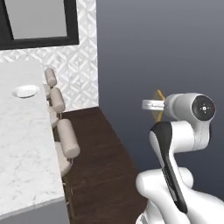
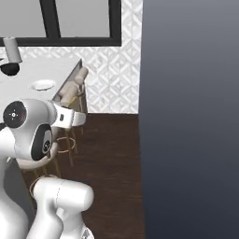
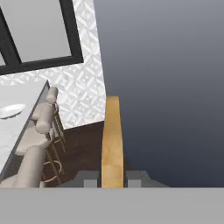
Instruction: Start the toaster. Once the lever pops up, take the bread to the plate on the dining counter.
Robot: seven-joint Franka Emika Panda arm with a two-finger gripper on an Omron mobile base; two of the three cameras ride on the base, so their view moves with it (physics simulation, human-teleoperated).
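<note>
In the hand view my gripper (image 3: pixel 112 179) is shut on the bread (image 3: pixel 112 140), a thin golden-tan slice seen edge-on and standing up between the two fingertips. From the left base view the bread (image 1: pixel 159 99) shows as a tan corner behind the hand, held high over the floor, right of the dining counter (image 1: pixel 22 144). The small white plate (image 1: pixel 25 91) lies on the counter's far part, well left of my gripper (image 1: pixel 151 105). The plate (image 2: pixel 43 85) (image 3: pixel 11 110) is bare. The toaster and its lever are out of view.
Beige cushioned stools (image 1: pixel 65 138) (image 3: pixel 39 118) line the counter's edge between me and the plate. A dark bowl (image 2: pixel 9 68) and a grey cylinder (image 2: pixel 11 49) stand at the counter's far end. A plain grey wall (image 1: pixel 166 43) rises on the right, above the dark wood floor (image 1: pixel 100 153).
</note>
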